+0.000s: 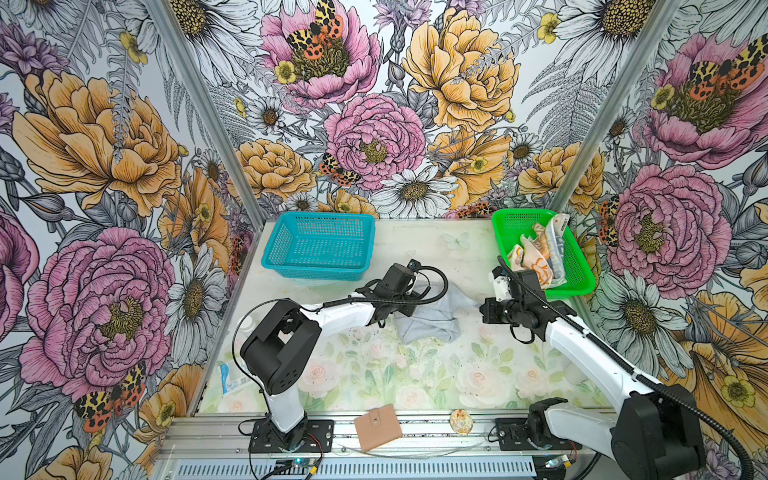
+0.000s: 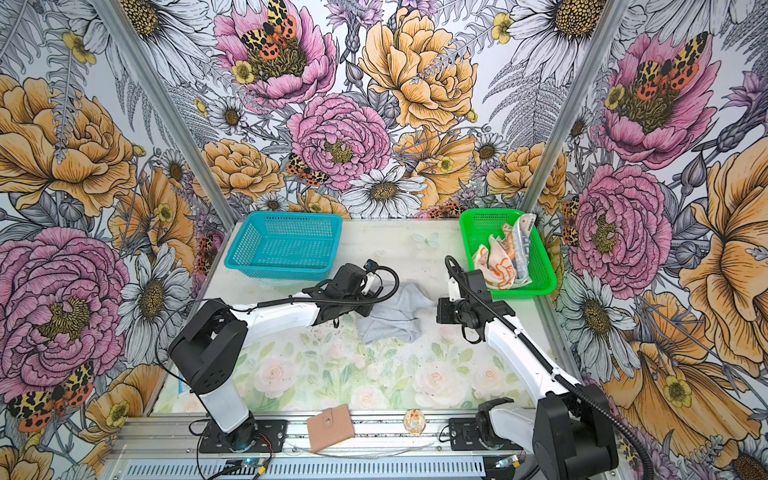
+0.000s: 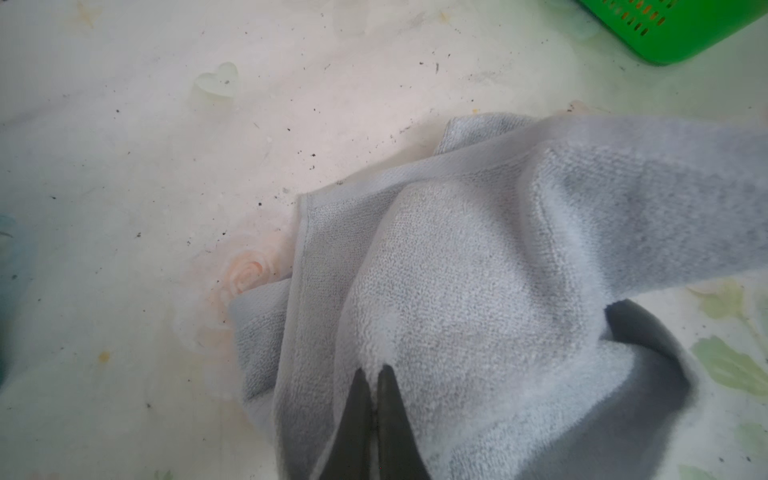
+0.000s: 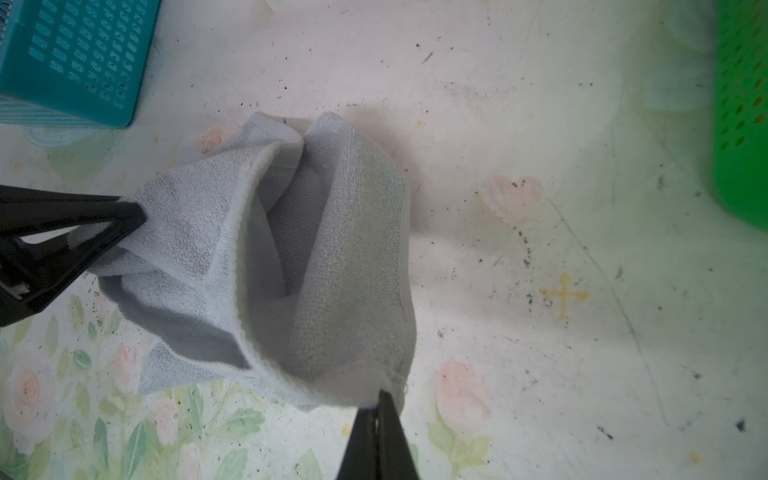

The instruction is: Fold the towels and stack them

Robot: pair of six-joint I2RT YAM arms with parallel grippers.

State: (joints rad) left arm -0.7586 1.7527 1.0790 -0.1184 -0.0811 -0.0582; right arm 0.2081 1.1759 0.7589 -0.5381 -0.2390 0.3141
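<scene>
Pincers are both closed. My left pincer point(image 3: 372, 374) grips a fold of the grey towel point(image 1: 432, 316), tips pressed together with terry bunched around them. My right pincer point(image 4: 380, 401) pinches a hemmed corner of the same cloth. The towel sags between the 2, with the left pincer at its left side and the right pincer at its right. Its lower folds seem to touch the tabletop point(image 1: 436, 249) about mid-depth. It is crumpled into loose loops, not spread flat.

Further out, at far right, the green basket point(image 1: 579, 286) holds the orange-and-cream towel point(image 1: 536, 259) and the lettered towel point(image 1: 555, 241), both rumpled. The teal basket point(image 1: 316, 272) at far left has no towel in it.

By my reckoning 0 of 3 towels are folded and nothing is stacked. I judge the job in hand to be flattening the grey one. The 2 in the basket are yet to be fetched.
</scene>
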